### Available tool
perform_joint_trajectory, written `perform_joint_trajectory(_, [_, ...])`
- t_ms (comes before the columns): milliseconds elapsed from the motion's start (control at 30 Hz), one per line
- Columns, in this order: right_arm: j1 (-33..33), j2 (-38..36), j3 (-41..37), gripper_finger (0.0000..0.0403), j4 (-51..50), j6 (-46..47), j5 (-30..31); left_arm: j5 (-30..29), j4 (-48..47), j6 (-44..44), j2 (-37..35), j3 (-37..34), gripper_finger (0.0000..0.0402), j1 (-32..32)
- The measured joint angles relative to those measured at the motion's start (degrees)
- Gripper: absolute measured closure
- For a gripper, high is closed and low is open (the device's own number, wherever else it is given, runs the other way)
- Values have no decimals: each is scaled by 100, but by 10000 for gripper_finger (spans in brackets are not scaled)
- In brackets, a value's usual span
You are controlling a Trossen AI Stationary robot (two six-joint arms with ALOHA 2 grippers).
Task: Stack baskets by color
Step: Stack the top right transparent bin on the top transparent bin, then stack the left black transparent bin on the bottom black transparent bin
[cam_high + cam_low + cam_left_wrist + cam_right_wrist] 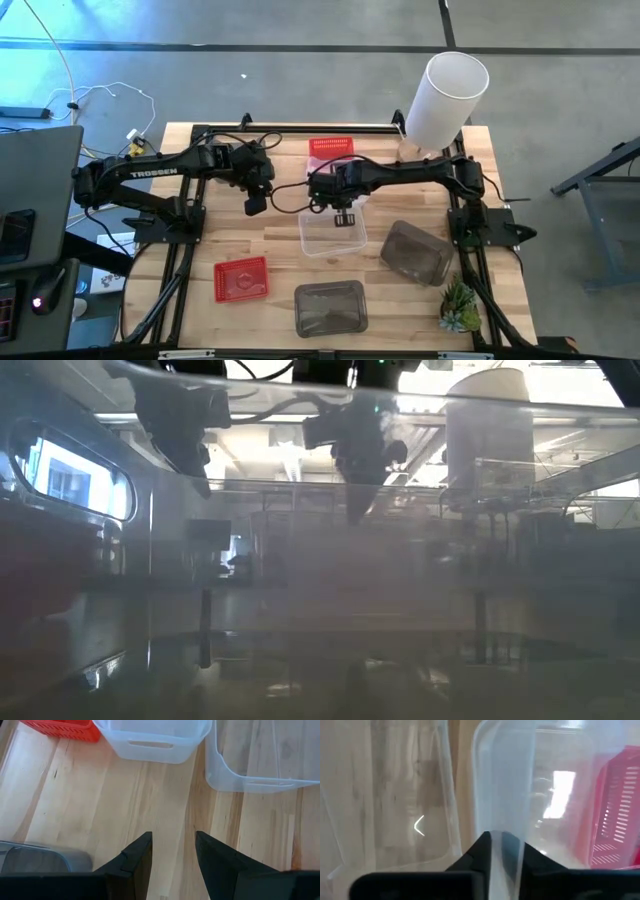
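Two clear baskets lie mid-table: one toward the near side, the other farther back beside a red basket. My right gripper points down over the farther clear one, shut on its wall. A second red basket and two dark grey baskets rest flat on the table's near half. My left gripper hangs open above bare wood, left of the clear baskets, touching nothing. My right gripper pinches the farther clear basket's side wall at its rim, one finger inside the basket and one outside. The fingers come from above, pointing steeply down. The basket sits upright beside the red basket; whether its base is on the table I cannot tell.
A tall white cylinder stands at the table's far right corner and a small green plant at the near right. A grey basket's corner lies close below my left gripper. Bare wood lies at the table's left.
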Motion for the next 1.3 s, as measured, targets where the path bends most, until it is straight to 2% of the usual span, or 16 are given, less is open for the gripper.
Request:
perform_joint_trajectory(200, [-4,0,115,283,-80,32,448,0,-17,-15,0,0,266,0])
perform_joint_trajectory(367, [-6,0,559,254,-497,309,595,2,-17,-48,0,0,266,0])
perform_joint_trajectory(700, [-10,-2,1639,249,-1641,879,804,-30,-23,-146,1,0,266,-119])
perform_joint_trajectory(1033, [-10,-30,2122,249,-2631,963,1040,-1315,-587,7,0,0,266,-93])
perform_joint_trajectory(1300, [-50,-425,2133,249,-2824,1054,1399,-1373,-740,200,0,0,266,305])
